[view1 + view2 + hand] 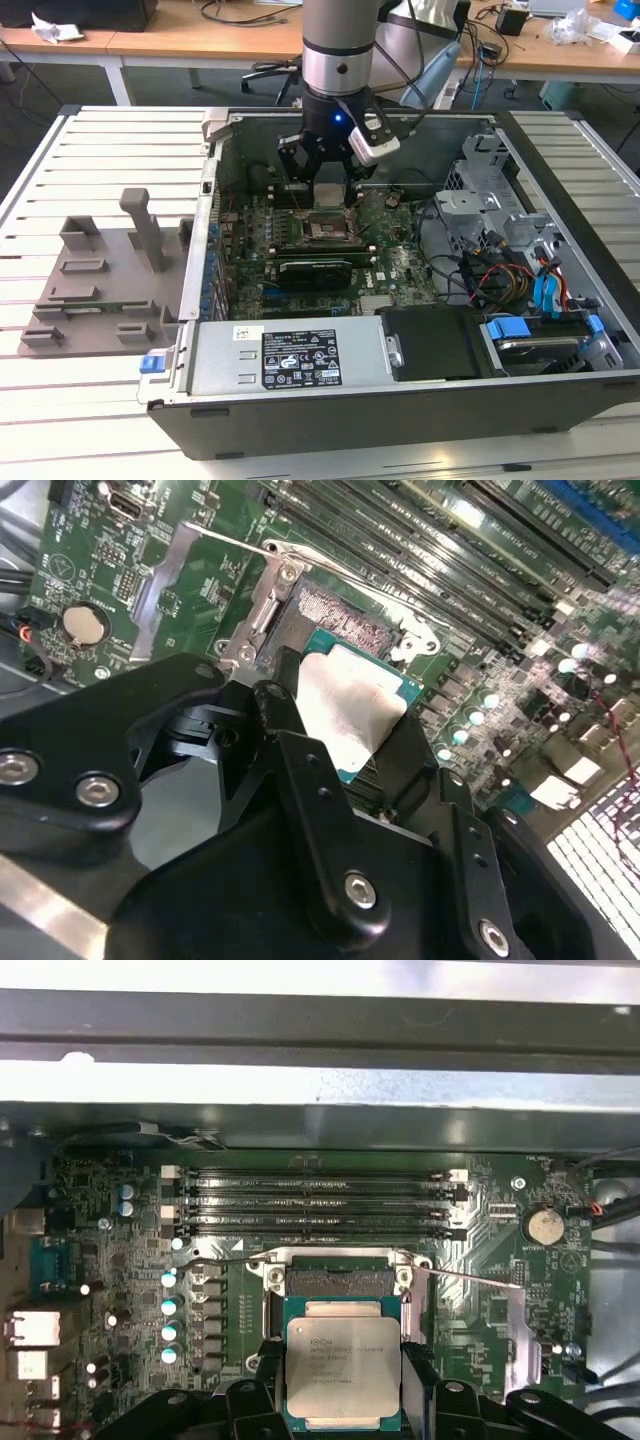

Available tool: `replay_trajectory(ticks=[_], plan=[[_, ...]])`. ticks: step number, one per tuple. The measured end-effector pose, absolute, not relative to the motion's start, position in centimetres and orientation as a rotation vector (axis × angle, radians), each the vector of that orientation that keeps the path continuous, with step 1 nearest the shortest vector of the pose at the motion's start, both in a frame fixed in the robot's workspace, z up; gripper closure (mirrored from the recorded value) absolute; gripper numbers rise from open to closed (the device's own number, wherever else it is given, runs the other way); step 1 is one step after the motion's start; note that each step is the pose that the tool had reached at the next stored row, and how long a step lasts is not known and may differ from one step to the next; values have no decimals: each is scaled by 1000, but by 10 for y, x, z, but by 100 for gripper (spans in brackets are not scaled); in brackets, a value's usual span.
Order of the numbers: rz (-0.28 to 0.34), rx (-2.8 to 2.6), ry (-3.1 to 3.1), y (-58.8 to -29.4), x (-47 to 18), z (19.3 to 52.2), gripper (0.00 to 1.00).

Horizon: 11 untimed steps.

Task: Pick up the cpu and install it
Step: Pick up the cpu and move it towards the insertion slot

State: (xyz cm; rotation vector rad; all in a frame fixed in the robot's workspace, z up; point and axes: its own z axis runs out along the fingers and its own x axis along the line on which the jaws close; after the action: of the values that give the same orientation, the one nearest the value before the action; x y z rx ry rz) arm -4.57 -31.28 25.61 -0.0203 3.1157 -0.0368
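The cpu is a flat square chip with a silvery top and a green rim. My gripper is shut on it, one black finger on each side. The chip hangs just over the open black socket on the green motherboard, partly covering it in the first wrist view. In the second wrist view the cpu sits tilted between the fingers, with the socket's metal frame beyond it. In the exterior view the gripper reaches down inside the open computer case, right above the socket.
Memory slots run beside the socket, and a thin metal lever sticks out from it. A coin battery lies nearby. A grey plastic tray with an upright post sits at the exterior view's left. Drive cages and cables fill the case's right.
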Motion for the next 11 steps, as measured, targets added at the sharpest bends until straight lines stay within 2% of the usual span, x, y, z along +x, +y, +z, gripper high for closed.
replay_trajectory(ticks=[11], plan=[[-49,-21,3116,-313,-46,255,45]])
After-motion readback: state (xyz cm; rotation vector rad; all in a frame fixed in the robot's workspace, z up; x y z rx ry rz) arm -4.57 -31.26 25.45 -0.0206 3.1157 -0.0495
